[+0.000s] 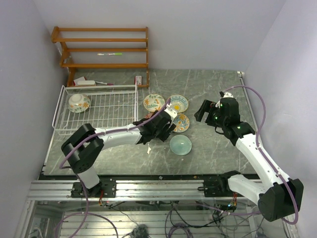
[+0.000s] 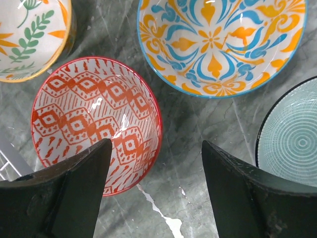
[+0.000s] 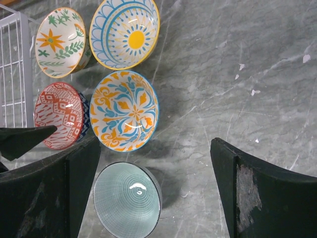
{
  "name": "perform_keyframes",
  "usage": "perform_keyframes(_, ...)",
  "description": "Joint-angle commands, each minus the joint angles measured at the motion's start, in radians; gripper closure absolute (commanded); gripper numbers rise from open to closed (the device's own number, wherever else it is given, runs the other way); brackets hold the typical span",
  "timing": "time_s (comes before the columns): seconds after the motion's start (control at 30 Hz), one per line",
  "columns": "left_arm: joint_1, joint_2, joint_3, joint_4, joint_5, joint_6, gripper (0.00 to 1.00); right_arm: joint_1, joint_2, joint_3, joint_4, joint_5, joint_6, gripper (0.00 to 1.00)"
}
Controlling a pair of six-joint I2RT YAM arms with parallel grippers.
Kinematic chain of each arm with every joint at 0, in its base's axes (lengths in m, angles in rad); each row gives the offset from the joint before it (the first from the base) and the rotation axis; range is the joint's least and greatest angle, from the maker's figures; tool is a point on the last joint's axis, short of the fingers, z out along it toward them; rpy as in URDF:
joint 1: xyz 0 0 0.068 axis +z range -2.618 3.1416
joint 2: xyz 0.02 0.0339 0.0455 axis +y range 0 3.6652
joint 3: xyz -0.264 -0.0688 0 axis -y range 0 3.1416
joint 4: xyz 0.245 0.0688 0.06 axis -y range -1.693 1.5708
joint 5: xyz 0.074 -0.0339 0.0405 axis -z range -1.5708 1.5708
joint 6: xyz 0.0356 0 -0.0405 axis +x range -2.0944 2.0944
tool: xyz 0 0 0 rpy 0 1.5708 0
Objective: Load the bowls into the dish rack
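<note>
working with the left gripper [image 2: 156, 148], spread wide and clasping nothing, poised low over the red-patterned bowl [image 2: 96, 116] near the middle of the bench [image 1: 218, 148]. judged to be lining up a pinch on that bowl's rim, with the fingers [image 2: 64, 198] straddling the wall on the side facing the right edge of the bench, one tip over the glazed inside and the other over bare stone. lower straight down without drifting, so as to stay off the orange-and-blue bowl [image 2: 220, 42] just beside it and the teal bowl [image 2: 292, 139] close to the outer tip. seat the wall deep between the pads before closing. close gently and evenly, expecting slick glaze and a curved wall that could squirm out or tip the bowl up. lift clear of the neighbours first, then swing toward the dish rack [image 1: 99, 87] at the far-left corner of the bench. set it down in open wire beside the floral bowl [image 1: 79, 102] sitting in the rack's far-left corner, avoiding a knock of ceramic on ceramic. no call yet for the right gripper [image 1: 203, 110], likewise gaping and empty, hanging above the bench toward the right edge, apart from the cluster of bowls.
</note>
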Motion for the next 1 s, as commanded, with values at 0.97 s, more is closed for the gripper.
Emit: perform_keyframes(0.97,0.065,0.096,-0.037,0.132,0.05,-0.016,0.53,-0.034,-0.024,-0.051,0.033,-0.015,-0.016,0.06)
